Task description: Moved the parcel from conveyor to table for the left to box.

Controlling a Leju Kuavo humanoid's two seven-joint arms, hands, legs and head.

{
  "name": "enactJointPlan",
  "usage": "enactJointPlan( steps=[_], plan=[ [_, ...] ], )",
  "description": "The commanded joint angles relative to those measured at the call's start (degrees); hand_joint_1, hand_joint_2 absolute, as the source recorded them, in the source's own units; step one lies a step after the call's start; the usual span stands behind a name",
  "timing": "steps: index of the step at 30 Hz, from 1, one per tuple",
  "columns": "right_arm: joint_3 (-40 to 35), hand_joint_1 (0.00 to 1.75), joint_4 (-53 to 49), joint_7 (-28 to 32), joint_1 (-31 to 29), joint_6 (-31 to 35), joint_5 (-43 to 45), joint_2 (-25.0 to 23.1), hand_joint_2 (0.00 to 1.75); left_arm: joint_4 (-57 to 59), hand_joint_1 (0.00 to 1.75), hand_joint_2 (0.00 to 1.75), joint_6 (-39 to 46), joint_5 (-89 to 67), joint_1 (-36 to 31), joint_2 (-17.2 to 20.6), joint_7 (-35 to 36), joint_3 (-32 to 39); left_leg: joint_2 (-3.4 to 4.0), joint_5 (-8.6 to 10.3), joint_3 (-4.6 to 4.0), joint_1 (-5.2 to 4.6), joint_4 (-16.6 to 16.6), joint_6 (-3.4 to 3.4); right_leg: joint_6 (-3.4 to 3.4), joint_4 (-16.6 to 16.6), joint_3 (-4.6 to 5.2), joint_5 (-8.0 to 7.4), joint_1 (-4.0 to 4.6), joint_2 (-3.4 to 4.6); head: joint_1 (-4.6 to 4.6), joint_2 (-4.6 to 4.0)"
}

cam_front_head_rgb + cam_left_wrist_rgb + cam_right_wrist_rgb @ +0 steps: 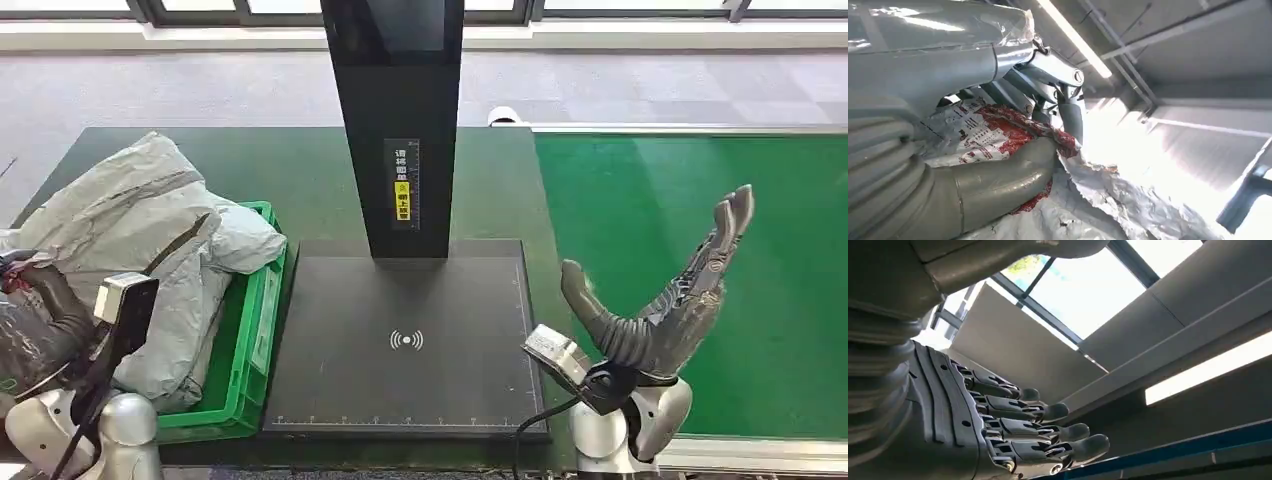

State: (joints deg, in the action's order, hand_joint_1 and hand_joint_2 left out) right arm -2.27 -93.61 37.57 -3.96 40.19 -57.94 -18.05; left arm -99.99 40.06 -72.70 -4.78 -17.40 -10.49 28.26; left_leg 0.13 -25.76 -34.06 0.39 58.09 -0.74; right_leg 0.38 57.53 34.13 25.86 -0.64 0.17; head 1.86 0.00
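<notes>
Parcel, a crinkled silver bag with red and white print, sits clamped in the left robot hand, thumb and fingers closed around it at the near left edge of the bench. Just beside that robot hand, grey mailer bags heap up out of a green crate. The right robot hand is held up over the green conveyor belt, palm open, fingers spread and holding nothing. Between the two lies a black scanner plate under its post.

Head view high, facing down — both wrist views close, facing ceiling
</notes>
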Motion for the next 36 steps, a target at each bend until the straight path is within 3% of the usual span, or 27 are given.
enactJointPlan(
  steps=[1,3,4,5,22,23,36],
  plan=[
    [1.06,0.00,2.04,-0.31,2.28,-0.19,-0.17,-1.95,1.75,10.28,1.75,1.75,-0.06,-0.53,-4.14,-2.60,0.36,6.02,-0.14,0.02,0.12,0.01,-0.10,0.00,-0.02,-0.09,-0.17,0.03,0.02,-0.15,-0.02,0.00],
    [1.41,0.00,2.46,-0.36,1.86,-0.19,-0.04,-1.95,1.75,12.30,1.75,1.75,-0.06,-1.78,-4.03,-2.60,1.24,5.66,-0.17,0.04,0.20,0.01,-0.18,0.00,-0.03,-0.16,-0.24,0.02,0.02,-0.18,-0.02,0.02],
    [1.39,0.00,2.23,-0.89,1.83,-0.19,0.08,-1.95,1.75,12.77,1.06,1.75,-0.06,-2.14,-3.81,-2.60,1.62,5.34,-0.17,0.04,0.19,-0.02,-0.16,0.01,-0.02,-0.12,-0.22,0.03,-0.01,-0.17,-0.02,0.00],
    [1.70,0.00,2.93,-0.25,1.44,-0.19,0.10,-1.95,1.75,13.03,0.00,1.75,-0.06,-1.94,-4.00,-2.60,1.70,5.68,-0.14,0.03,0.15,-0.01,-0.12,0.01,-0.02,-0.09,-0.18,0.03,0.00,-0.15,0.00,0.02],
    [1.27,0.00,3.61,-0.53,0.94,-0.19,-0.23,-1.95,1.75,12.87,0.00,1.75,-0.06,-0.39,-3.82,-2.60,1.90,5.89,-0.13,0.04,0.18,0.03,-0.17,0.00,-0.03,-0.16,-0.23,0.00,0.04,-0.13,-0.02,0.00],
    [1.15,0.00,3.75,-0.72,0.79,-0.19,-0.35,-1.95,1.75,12.98,0.00,0.00,-0.06,-0.32,-3.77,-2.60,2.14,5.83,-0.11,0.01,0.14,0.03,-0.11,0.00,-0.03,-0.10,-0.19,0.02,0.03,-0.11,0.00,0.00],
    [-0.07,0.00,3.48,-2.40,0.89,-0.19,-1.20,-1.95,1.75,6.75,0.00,0.00,-0.06,8.65,-2.57,-2.60,-2.14,6.39,-0.05,-0.01,0.10,0.03,-0.07,0.01,-0.02,-0.07,-0.15,0.02,0.03,-0.03,-0.02,0.02]
  ],
)
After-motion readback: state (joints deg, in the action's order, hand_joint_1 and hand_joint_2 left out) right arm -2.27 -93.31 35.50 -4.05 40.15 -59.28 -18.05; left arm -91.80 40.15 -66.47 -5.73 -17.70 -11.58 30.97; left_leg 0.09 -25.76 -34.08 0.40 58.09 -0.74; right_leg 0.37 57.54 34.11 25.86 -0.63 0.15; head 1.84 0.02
